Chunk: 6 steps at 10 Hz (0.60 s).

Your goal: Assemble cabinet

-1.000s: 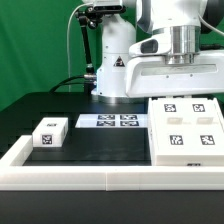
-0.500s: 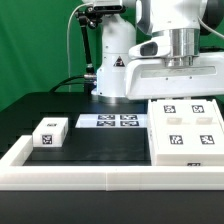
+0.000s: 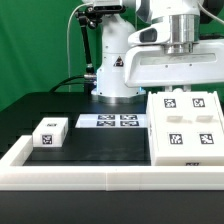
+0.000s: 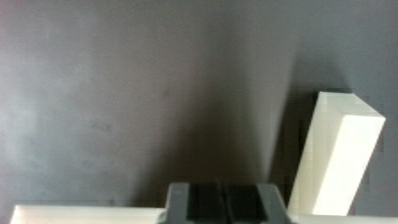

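The cabinet (image 3: 186, 128) is a large white box with several marker tags on its top face. It rests on the black table at the exterior view's right. The arm's wide pale hand (image 3: 176, 68) hangs just above and behind the cabinet's far edge, and its fingertips do not show there. In the wrist view my gripper (image 4: 226, 206) has its two dark fingers pressed together with nothing between them, over bare dark table. A tall white slab edge (image 4: 338, 160) stands beside the fingers, and another white surface (image 4: 80, 213) lies on their other side.
A small white tagged block (image 3: 50, 131) sits at the exterior view's left. The marker board (image 3: 112, 121) lies flat in the middle, in front of the robot base (image 3: 115, 65). A long white rail (image 3: 100, 178) edges the table's front and left.
The hand has risen a little above the cabinet. The cabinet's far edge has tilted up; the small block and the marker board have not moved.
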Each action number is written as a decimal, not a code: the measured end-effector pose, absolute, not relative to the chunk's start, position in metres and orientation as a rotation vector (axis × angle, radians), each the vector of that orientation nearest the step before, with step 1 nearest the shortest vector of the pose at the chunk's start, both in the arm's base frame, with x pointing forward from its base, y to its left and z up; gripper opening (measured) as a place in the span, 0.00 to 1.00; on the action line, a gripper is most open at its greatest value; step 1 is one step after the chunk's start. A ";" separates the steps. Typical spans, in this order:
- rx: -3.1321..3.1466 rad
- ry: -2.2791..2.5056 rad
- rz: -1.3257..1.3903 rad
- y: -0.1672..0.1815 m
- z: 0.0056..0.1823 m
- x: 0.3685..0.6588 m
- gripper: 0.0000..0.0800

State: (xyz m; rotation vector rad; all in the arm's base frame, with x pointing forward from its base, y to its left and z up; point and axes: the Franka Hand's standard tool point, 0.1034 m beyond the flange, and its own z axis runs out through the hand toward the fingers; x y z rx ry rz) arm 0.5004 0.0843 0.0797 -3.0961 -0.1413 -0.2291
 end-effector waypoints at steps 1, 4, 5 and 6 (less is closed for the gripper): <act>-3.096 -0.141 -0.227 0.084 0.079 0.500 0.00; -3.097 -0.141 -0.225 0.084 0.078 0.500 0.00; -3.097 -0.141 -0.220 0.085 0.079 0.499 0.00; -3.097 -0.143 -0.203 0.086 0.085 0.499 0.00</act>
